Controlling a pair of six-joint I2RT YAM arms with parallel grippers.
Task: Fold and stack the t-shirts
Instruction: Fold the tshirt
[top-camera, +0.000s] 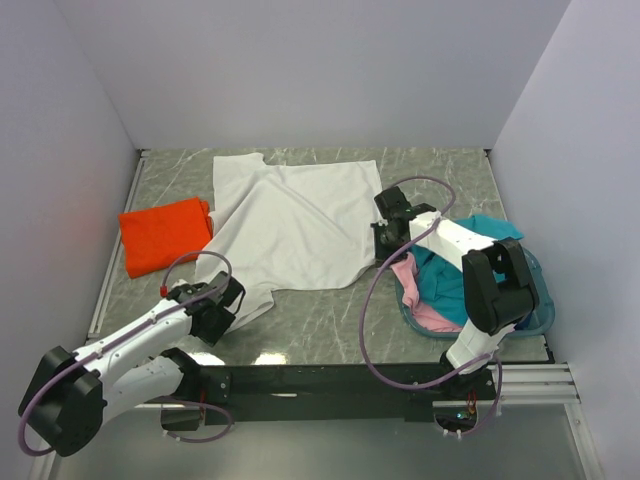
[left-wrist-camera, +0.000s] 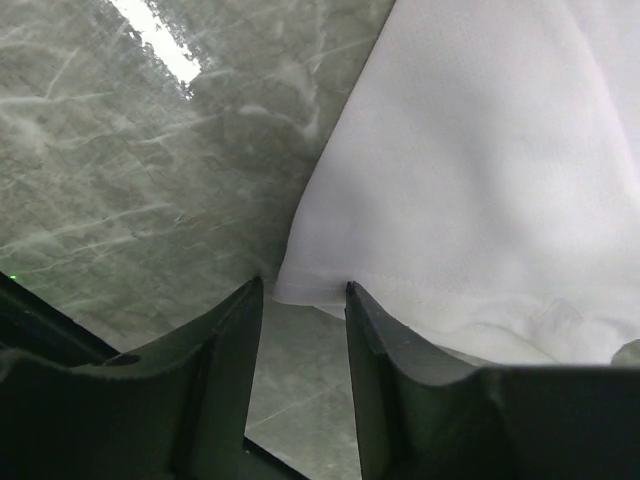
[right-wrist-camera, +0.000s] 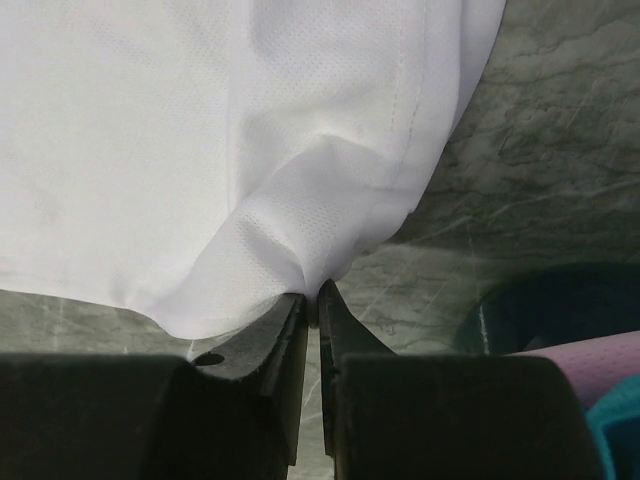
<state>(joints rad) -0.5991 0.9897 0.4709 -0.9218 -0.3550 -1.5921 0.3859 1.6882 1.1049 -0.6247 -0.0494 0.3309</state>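
Looking down from above, I see the plain white cotton t-shirt (top-camera: 290, 225) spread across the middle of the grey marble-patterned table (top-camera: 330, 320). My right gripper (right-wrist-camera: 312, 295) is pinched tight on a fold at its right edge. My left gripper (left-wrist-camera: 302, 292) stands open, its 2 fingers either side of the near hem corner. The bright orange t-shirt (top-camera: 163, 237) lies just beside it, at left.

You have the top camera looking down over the whole table (top-camera: 325, 318) from its near edge. Both wrist cameras sit close against the white shirt (top-camera: 290, 230), which all three share.
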